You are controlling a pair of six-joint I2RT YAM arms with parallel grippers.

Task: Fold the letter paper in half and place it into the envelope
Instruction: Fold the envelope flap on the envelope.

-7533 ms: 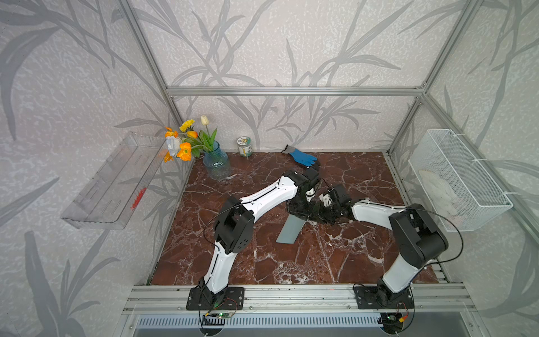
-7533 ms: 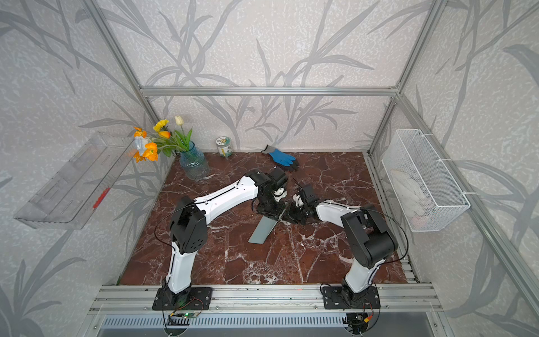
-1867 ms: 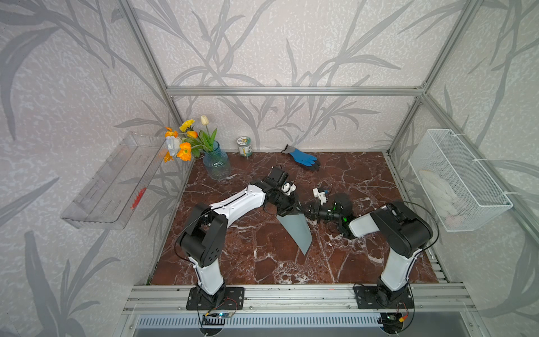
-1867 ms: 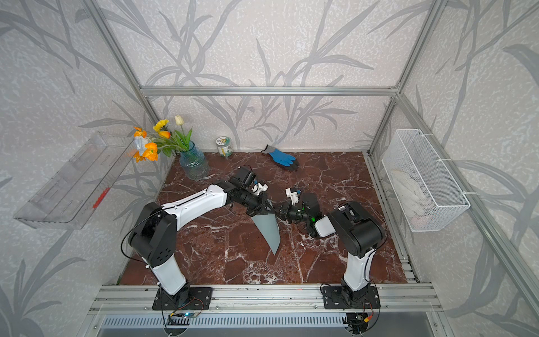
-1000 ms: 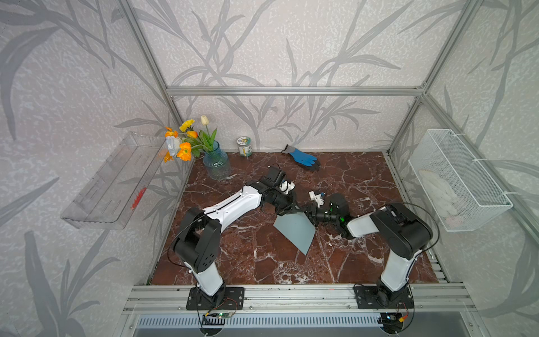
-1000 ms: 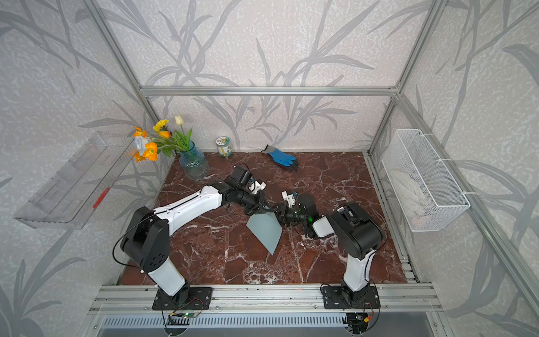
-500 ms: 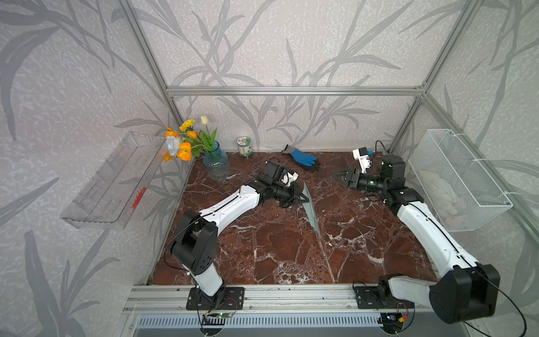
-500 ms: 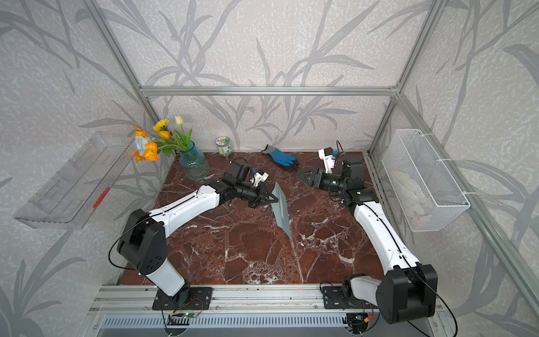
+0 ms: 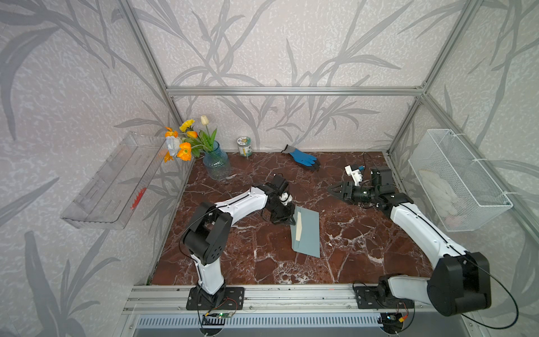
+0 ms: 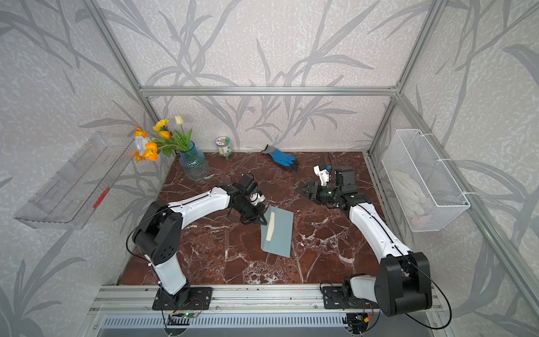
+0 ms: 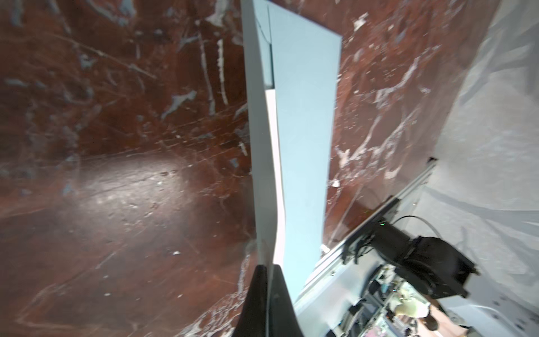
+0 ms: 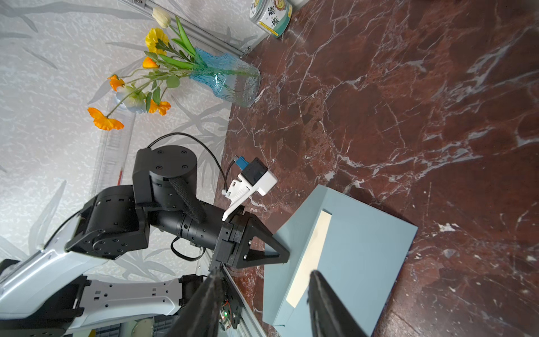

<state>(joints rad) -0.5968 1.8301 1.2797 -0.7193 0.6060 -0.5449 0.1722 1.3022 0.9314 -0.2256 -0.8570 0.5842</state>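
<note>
Envelope point(image 9: 309, 233) is now lying flat mid-frame, left pincer point(image 9: 292, 222) clamping its edge, right pincer point(image 9: 331, 189) moving in from upper right, parted and empty — letter paper point(image 9: 298, 226) sitting almost fully inside.

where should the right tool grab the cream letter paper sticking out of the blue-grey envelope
Take the thin beige-cream letter paper by the middle of its exposed strip, coming from above on the mouth side. Only that strip shows; the rest sits inside the pale blue-grey paper envelope, whose flap edge the shut left tool holds raised. The open right tool holds nothing.
</note>
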